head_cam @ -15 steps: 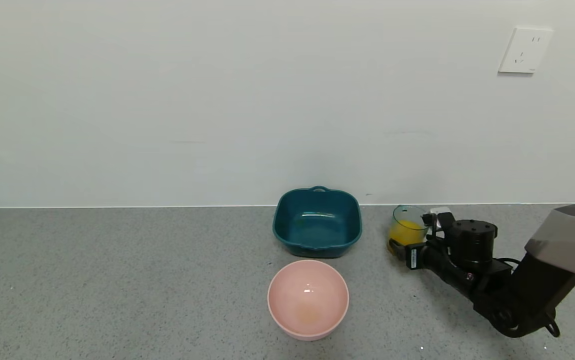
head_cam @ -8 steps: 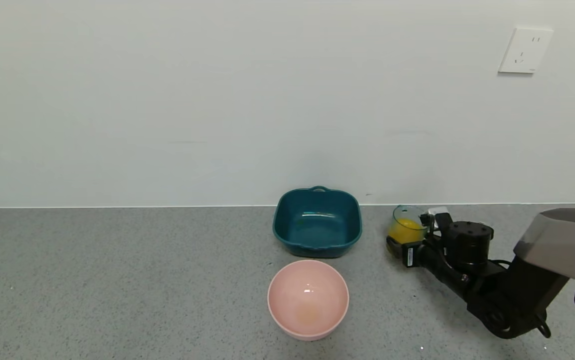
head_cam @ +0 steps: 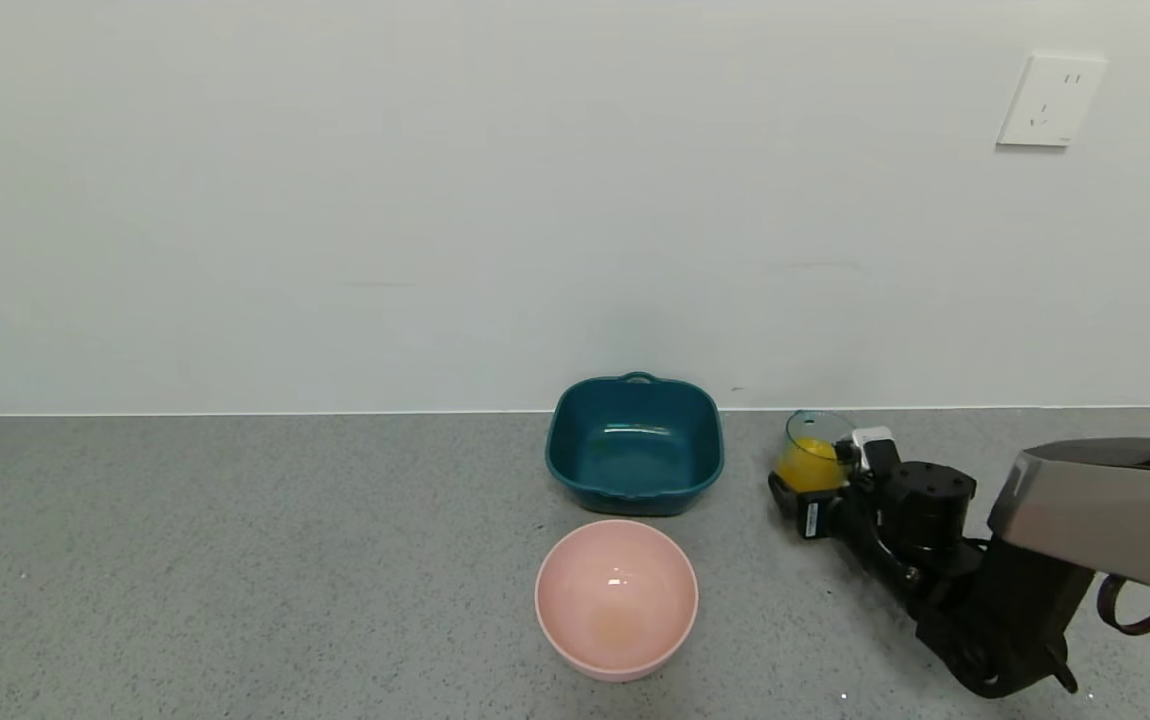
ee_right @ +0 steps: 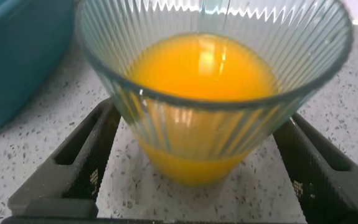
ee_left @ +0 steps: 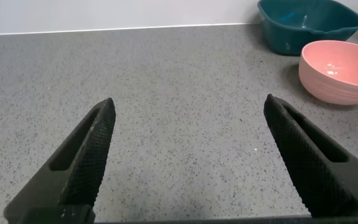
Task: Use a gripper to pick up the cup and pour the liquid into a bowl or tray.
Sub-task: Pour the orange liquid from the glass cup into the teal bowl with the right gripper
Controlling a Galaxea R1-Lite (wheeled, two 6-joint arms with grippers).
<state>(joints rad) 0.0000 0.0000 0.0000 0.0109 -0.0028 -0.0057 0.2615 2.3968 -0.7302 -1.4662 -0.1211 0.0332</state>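
Small ribbed translucent blue-green plastic cup (head_cam: 813, 448) w/ opaque orange liquid (ee_right: 202, 67) stands upright on grey speckled counter (head_cam: 235, 560), at 3 o'clock of dark teal rounded-square dish (head_cam: 634, 444). Black two-finger right gripper (head_cam: 820, 480) spread wide, fingers either side of cup's base, not pinching. Left gripper (ee_left: 188, 162) also spread, over bare counter. Round pink bowl (head_cam: 616, 598) at dish's 6 o'clock.

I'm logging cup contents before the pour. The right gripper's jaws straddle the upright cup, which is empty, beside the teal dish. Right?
Not quite: the cup holds orange liquid, as the right wrist view shows. The right gripper does straddle it, jaws open, beside the teal dish.
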